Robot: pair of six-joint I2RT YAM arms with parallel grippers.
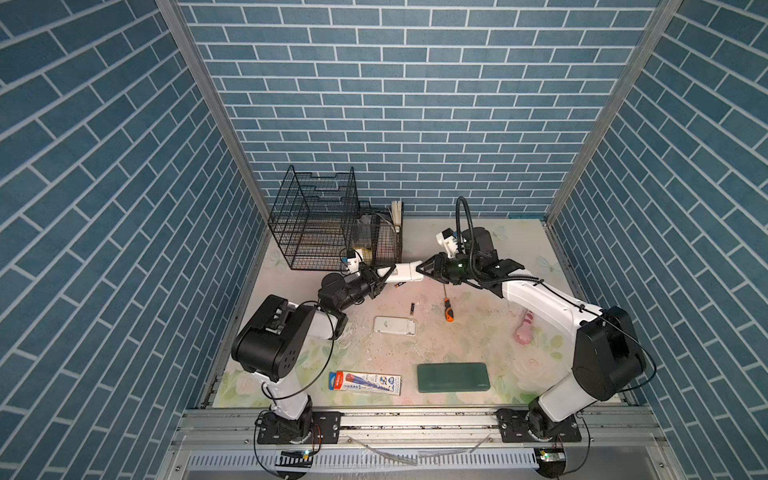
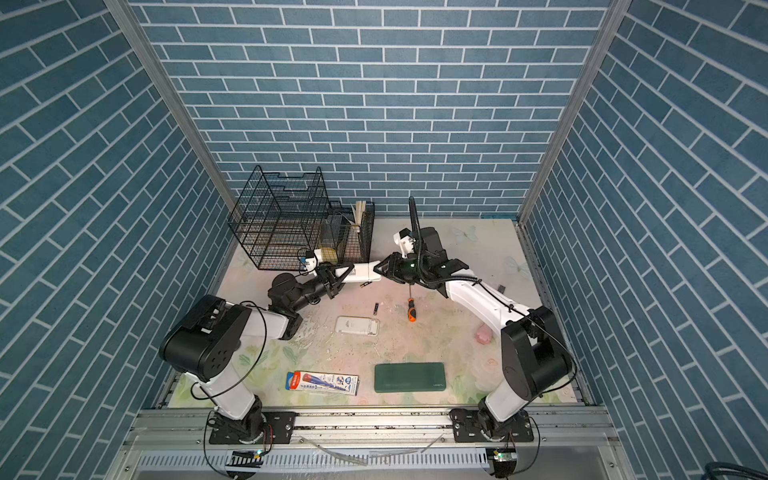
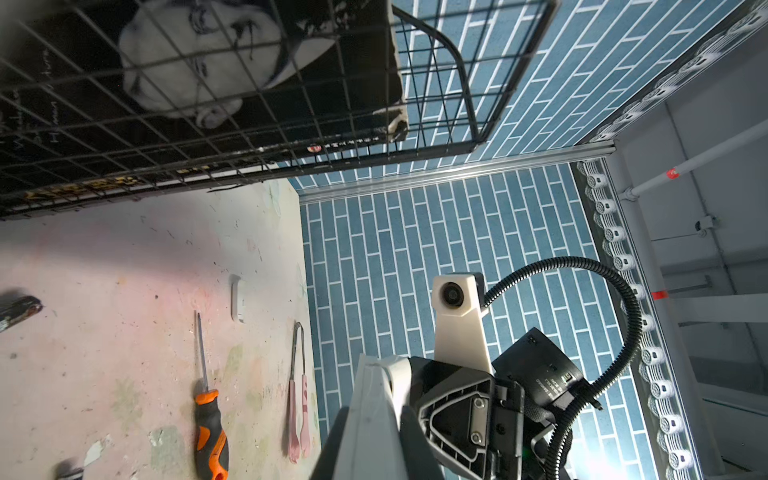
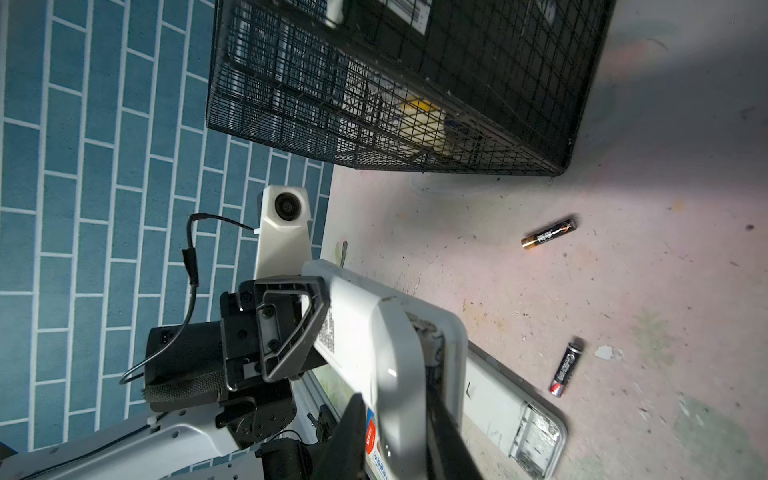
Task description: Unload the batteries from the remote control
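The white remote control [image 1: 402,272] hangs above the table [image 1: 478,332], its long axis running level from one pincer to the other: the left gripper [image 1: 379,279] is clamped on one end, and the right gripper [image 1: 423,272] has its fingers [image 4: 449,432] narrowed around the opposite end. Directly behind the left gripper stands the black wire rack [image 1: 316,224], very close, so room is tight there; in front of both grippers the table lies open. One battery [image 1: 400,284] lies just under the remote, roughly parallel to it. A second battery [image 1: 412,308] lies a little nearer the front, pointing front to back. A second white remote sits just beyond that. The orange-and-black screwdriver [image 1: 447,309] lies below the right gripper, shaft toward it.
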